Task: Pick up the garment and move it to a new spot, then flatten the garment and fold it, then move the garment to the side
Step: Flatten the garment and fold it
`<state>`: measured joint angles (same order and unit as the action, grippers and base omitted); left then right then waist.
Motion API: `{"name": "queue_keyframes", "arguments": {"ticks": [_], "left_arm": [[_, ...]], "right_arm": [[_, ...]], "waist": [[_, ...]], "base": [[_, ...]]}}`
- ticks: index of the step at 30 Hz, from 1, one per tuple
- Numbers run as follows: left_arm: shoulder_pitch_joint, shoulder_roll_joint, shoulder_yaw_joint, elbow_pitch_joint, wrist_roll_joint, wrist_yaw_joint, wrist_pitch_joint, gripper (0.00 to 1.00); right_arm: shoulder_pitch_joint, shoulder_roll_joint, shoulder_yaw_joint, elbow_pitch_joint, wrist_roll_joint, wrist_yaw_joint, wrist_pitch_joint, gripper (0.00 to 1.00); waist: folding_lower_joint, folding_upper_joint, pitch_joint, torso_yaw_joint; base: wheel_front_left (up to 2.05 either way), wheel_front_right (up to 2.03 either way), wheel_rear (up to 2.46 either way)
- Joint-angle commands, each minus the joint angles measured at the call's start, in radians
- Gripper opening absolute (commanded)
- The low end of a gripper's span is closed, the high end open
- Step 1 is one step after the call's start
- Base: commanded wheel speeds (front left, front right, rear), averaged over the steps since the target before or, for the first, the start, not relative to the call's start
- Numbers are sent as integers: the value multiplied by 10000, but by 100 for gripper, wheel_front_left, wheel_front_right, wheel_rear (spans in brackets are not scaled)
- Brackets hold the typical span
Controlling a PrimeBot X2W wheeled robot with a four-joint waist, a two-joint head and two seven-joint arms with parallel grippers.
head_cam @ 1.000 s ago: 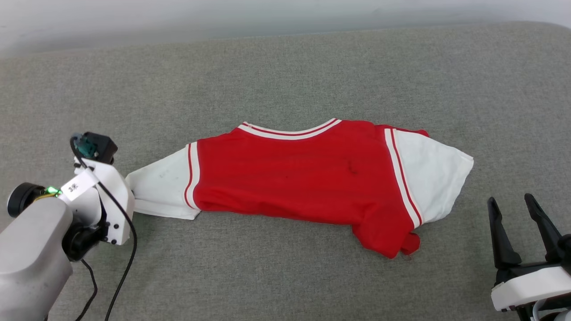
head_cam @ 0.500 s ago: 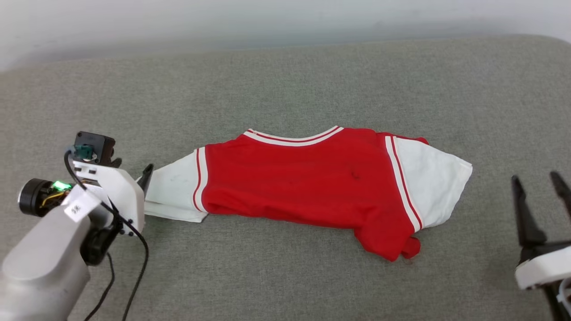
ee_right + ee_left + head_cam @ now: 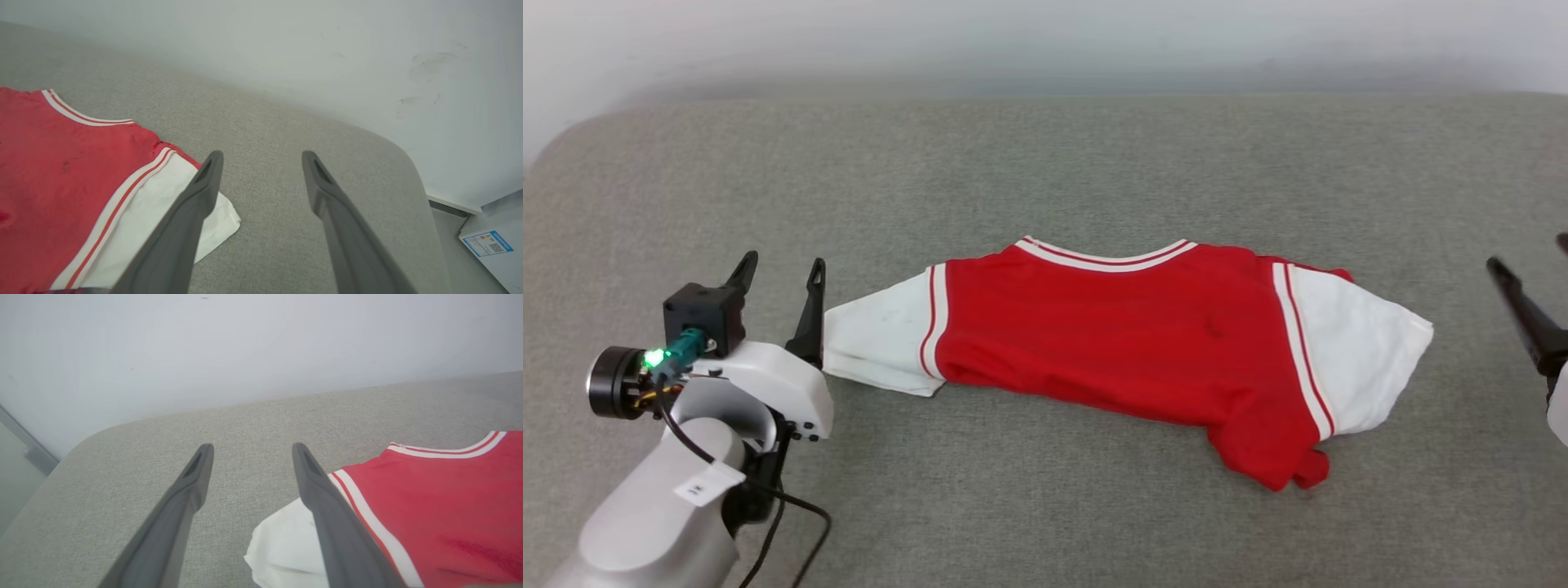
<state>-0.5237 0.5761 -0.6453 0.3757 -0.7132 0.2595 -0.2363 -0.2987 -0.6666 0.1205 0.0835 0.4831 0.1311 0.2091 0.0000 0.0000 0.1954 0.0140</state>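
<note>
We judge the flattening step to be in hand. The shirt [image 3: 1111, 327] lies across the middle of the grey cloth-covered desk [image 3: 1045, 163], plain red side up, collar [image 3: 1107, 260] toward the far edge and a white sleeve out to each side. It is not yet flat: the body looks short from collar to near edge, as if doubled on itself, and the lower corner [image 3: 1282, 465] on our right is bunched into a lump.

The left tool [image 3: 783, 263] stands with its fingers spread and nothing between them, just beside the end of the left sleeve [image 3: 878, 347]. Whether its nearer finger touches the cloth we cannot tell. The right tool [image 3: 1529, 253] is also spread and empty, well apart from the right sleeve [image 3: 1364, 351].

Next, we think, the bunched corner and the near edge need drawing out toward us. That calls for a low, shallow pinch on one layer only, both arms pulling evenly so the shirt does not skew.

The head view gives the whole outline and the lump. The left wrist view shows the left tool [image 3: 252, 447] with open desk between its fingers and the sleeve [image 3: 282, 547] behind the right one. The right wrist view shows the right tool [image 3: 262, 154] clear of the other sleeve [image 3: 163, 196], and the desk's rounded corner beyond.
</note>
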Motion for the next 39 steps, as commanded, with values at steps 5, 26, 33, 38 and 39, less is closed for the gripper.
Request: {"name": "queue_keyframes", "arguments": {"ticks": [5, 26, 33, 38, 39], "left_arm": [[512, -354, 507, -868, 588, 792, -283, 100], [2529, -2662, 3252, -3058, 3788, 468, -291, 100], [2532, -2830, 3902, -2662, 4124, -108, -292, 100], [2387, -2574, 4266, -2352, 4207, -716, -290, 100], [2312, -2504, 4267, -2275, 4230, -841, -290, 100]], "right_arm": [[-663, -1110, 1348, 258, 1512, -9, 2248, 100], [-2014, -1198, 4854, 3663, 2713, 10, 4462, 100], [-2413, -1430, 5004, 3573, 2947, -6, 2954, 0], [-2476, -1922, 4462, 3107, 3161, -10, 1432, 0], [-2370, -2019, 4379, 3043, 3194, -10, 1269, 0]], "waist": [[0, 0, 327, 434], [0, 0, 1736, 1440], [0, 0, 1407, 1136], [0, 0, 834, 788], [0, 0, 744, 728]], "base": [[0, 0, 0], [0, 0, 0], [0, 0, 0], [0, 0, 0], [0, 0, 0]]}}
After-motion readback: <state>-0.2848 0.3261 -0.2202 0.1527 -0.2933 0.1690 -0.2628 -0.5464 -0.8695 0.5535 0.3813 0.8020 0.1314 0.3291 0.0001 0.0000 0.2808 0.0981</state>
